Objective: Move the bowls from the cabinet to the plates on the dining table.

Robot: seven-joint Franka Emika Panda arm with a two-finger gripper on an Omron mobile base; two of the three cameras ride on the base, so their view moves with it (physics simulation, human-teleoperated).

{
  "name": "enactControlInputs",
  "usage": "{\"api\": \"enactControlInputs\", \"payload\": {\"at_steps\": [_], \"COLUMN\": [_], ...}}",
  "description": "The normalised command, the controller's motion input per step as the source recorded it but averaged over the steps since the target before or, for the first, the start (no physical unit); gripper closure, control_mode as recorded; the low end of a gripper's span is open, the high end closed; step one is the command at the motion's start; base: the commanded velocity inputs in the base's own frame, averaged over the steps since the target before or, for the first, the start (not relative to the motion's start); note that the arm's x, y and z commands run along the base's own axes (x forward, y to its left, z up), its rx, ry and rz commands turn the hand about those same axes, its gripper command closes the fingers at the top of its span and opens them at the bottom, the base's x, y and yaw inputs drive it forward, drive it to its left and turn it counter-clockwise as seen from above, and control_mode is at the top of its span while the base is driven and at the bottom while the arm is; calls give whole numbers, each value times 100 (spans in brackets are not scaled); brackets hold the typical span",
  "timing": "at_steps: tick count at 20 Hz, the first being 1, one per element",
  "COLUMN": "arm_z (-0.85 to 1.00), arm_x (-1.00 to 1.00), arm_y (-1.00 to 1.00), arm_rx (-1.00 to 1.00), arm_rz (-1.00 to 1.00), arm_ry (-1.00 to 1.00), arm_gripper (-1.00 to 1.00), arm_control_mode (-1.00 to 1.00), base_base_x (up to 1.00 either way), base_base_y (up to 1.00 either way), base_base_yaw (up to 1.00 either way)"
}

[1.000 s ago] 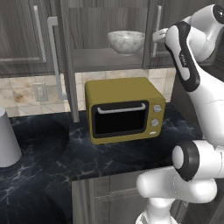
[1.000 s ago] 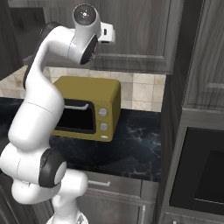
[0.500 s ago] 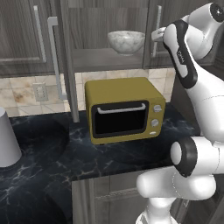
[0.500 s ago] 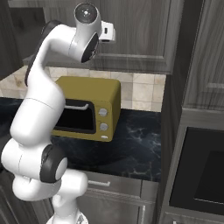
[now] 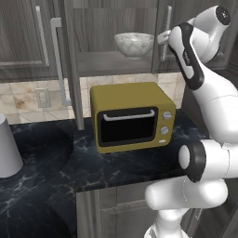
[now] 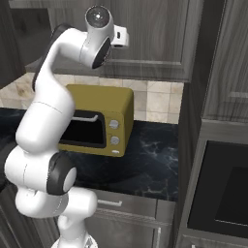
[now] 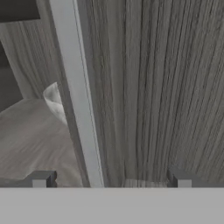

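A grey-white marbled bowl (image 5: 134,44) stands on the shelf of the cabinet (image 5: 104,62), whose left door (image 5: 69,60) is swung open. My gripper (image 5: 162,38) is at shelf height, just right of the bowl and against the closed right door. In the hand view the gripper (image 7: 111,180) is open, and the door's silver bar handle (image 7: 78,100) runs up between its fingertips (image 7: 41,178). Left of that handle a slice of the bowl (image 7: 54,103) shows on the shelf. The plates and the dining table are out of view.
A yellow microwave (image 5: 132,116) sits on the black marble counter (image 5: 56,158) directly below the shelf. A pale cylinder (image 5: 8,146) stands at the counter's left. A tall dark unit with a built-in oven (image 6: 223,189) closes off the right side.
The hand has crept a little to the left, closer to the right door's handle and the bowl. The jaws have stayed open.
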Motion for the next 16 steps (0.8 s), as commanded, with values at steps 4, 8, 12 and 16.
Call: {"api": "enactControlInputs", "payload": {"at_steps": [4,8,12,16], "arm_z": [-6,-5,-7,-1], "arm_x": [23,23,33,37], "arm_y": [0,1,0,0], "arm_rx": [0,0,0,0], "arm_rz": [0,0,0,0], "arm_ry": [0,2,4,5], "arm_gripper": [-100,-100,-100,-100], "arm_control_mode": [-100,-100,-100,-100], "base_base_x": [0,0,0,0], "base_base_y": [0,0,0,0], "base_base_yaw": [0,0,0,0]}}
